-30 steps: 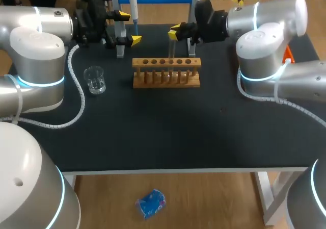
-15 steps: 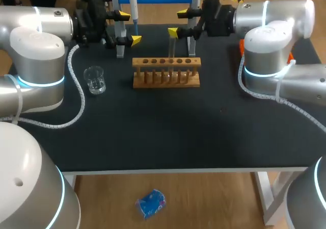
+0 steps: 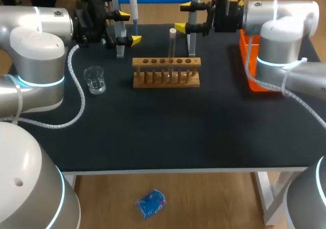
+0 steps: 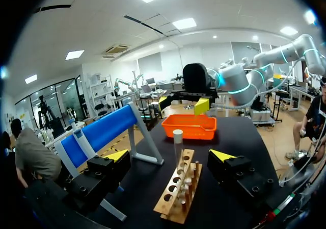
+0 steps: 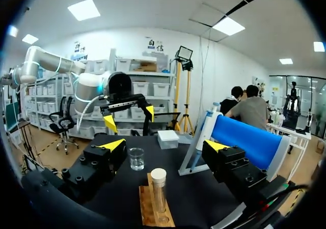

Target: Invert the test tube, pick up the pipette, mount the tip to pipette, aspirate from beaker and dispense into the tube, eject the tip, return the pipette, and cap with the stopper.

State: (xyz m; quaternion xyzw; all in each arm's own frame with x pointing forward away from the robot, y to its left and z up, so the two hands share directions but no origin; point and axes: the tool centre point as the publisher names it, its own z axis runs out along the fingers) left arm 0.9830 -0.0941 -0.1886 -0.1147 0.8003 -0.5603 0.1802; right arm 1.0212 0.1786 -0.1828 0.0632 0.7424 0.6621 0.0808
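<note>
A clear test tube (image 3: 172, 43) stands upright in the wooden rack (image 3: 166, 72), nothing touching it. My right gripper (image 3: 182, 17) hangs open just behind and right of the tube's top; in its own view the tube (image 5: 158, 193) stands ahead of and below the open gripper (image 5: 164, 145). My left gripper (image 3: 128, 28) is open at the back left, beside the pipette (image 3: 132, 2) hanging on the blue stand. In the left wrist view the tube (image 4: 178, 147) and rack (image 4: 178, 193) lie ahead of its gripper (image 4: 170, 156). The glass beaker (image 3: 94, 79) stands left of the rack.
An orange tray (image 3: 249, 60) sits at the right of the table under my right arm. A small white box (image 5: 167, 138) rests beyond the beaker (image 5: 136, 158) in the right wrist view. The blue stand (image 5: 244, 137) rises along the table's back edge.
My right gripper opened, let go of the test tube and drew back to the right. The tube stays upright in the rack. The left arm has not moved.
</note>
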